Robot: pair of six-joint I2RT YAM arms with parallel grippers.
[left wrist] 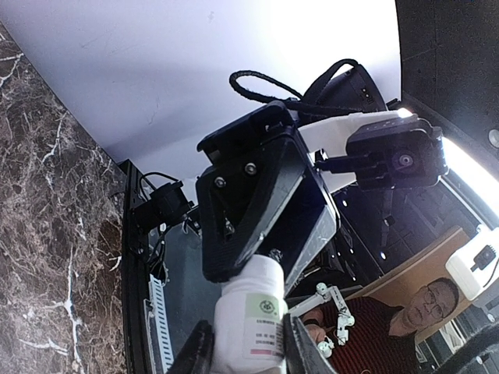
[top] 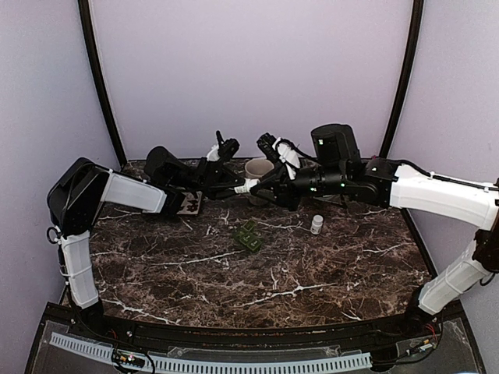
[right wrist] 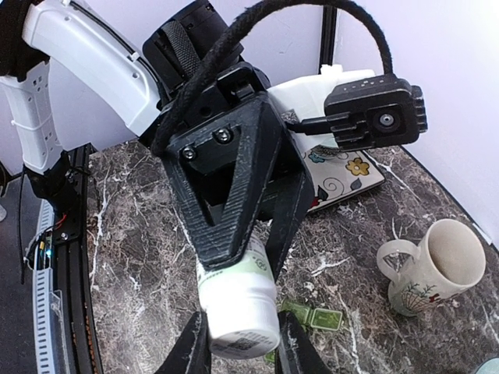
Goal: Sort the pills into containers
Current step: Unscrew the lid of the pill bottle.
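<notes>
A white pill bottle (top: 250,185) with a pale green label hangs above the back middle of the table, held between both arms. My left gripper (left wrist: 248,343) is shut on the bottle's (left wrist: 251,319) labelled body. My right gripper (right wrist: 240,343) is shut on the other, white end of the bottle (right wrist: 238,308). In each wrist view the other arm's black gripper covers the bottle's far end. A green pill organiser (top: 249,235) lies on the marble below, also seen in the right wrist view (right wrist: 316,318). No loose pills show.
A cream mug (top: 258,169) stands just behind the grippers, its mouth open in the right wrist view (right wrist: 437,269). A small white bottle (top: 316,224) stands to the right of the organiser. A patterned tile (top: 189,204) lies at back left on the table (top: 257,280).
</notes>
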